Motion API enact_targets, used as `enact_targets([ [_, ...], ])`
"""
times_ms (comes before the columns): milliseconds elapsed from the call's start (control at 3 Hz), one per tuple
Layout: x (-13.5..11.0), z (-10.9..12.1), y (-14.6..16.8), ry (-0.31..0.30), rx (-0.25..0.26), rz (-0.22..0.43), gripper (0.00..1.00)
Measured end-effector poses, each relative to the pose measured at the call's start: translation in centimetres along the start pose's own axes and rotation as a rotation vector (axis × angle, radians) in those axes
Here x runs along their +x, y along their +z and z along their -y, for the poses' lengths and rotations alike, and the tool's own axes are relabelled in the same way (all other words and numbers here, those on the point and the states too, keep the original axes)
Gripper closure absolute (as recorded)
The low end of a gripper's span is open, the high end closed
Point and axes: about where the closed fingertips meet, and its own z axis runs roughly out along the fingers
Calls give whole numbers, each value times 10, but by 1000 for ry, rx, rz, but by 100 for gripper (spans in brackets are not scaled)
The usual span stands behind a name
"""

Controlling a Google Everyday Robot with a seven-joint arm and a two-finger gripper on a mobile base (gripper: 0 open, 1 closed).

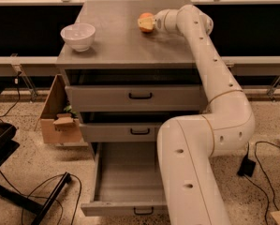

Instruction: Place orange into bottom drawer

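Observation:
The orange (146, 20) is at the far middle of the grey cabinet top (116, 41). My gripper (148, 23) reaches in from the right at the end of the long white arm (214, 78) and is shut on the orange, at or just above the surface. The bottom drawer (125, 209) is pulled out towards the camera and its inside looks empty. Its right side is hidden behind my arm. The two upper drawers (139, 97) are closed.
A white bowl (77, 35) stands on the cabinet top at the left. An open cardboard box (60, 121) sits on the floor left of the cabinet. Black cables (46, 191) and a black frame lie on the floor at the lower left.

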Motion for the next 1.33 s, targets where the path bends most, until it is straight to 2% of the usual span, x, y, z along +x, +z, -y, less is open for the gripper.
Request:
enact_targets([
  [333, 0, 0, 0, 0, 0, 0, 100],
  [667, -12, -3, -11, -32, -7, -5, 100],
  [1000, -26, 16, -47, -60, 27, -55, 100],
  [1333, -43, 41, -106, -72, 78, -131, 100],
])
